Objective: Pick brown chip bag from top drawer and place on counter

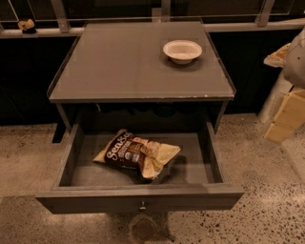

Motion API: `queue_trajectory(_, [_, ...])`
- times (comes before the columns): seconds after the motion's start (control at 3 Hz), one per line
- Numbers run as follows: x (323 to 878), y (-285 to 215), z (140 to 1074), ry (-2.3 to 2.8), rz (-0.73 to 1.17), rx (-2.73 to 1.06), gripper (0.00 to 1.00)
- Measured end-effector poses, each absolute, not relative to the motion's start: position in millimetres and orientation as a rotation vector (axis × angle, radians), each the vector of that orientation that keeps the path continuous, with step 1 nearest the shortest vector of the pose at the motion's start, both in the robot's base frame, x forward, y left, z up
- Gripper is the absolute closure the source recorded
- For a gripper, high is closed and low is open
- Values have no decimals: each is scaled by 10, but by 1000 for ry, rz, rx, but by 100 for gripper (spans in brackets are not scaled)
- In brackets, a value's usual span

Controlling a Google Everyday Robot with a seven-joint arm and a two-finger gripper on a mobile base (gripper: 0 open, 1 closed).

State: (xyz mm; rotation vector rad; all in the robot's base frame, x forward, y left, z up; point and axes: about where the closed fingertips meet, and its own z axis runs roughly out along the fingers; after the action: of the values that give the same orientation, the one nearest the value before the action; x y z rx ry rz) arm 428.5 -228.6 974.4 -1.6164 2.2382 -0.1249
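Note:
The brown chip bag (136, 153) lies crumpled in the middle of the open top drawer (138, 198), its white lettering facing up and its pale ends to the left and right. The drawer is pulled fully out, with its small round knob (142, 207) at the front centre. The grey counter (128, 62) sits above it. My gripper (282, 121) is at the far right edge, on the pale arm, beside the counter's right side and well clear of the bag. It holds nothing that I can see.
A small white bowl (182, 50) stands on the counter's back right. A railing (62, 14) and ledge run behind the counter. Speckled floor (267, 190) surrounds the drawer.

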Motion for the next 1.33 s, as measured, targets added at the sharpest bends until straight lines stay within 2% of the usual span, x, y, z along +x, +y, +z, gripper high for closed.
queue_trajectory(0.67, [4291,-2501,9200,2327,-51,-1513,0])
queue_trajectory(1.33, [4574,-2338,8451,2305,69,-1584,0])
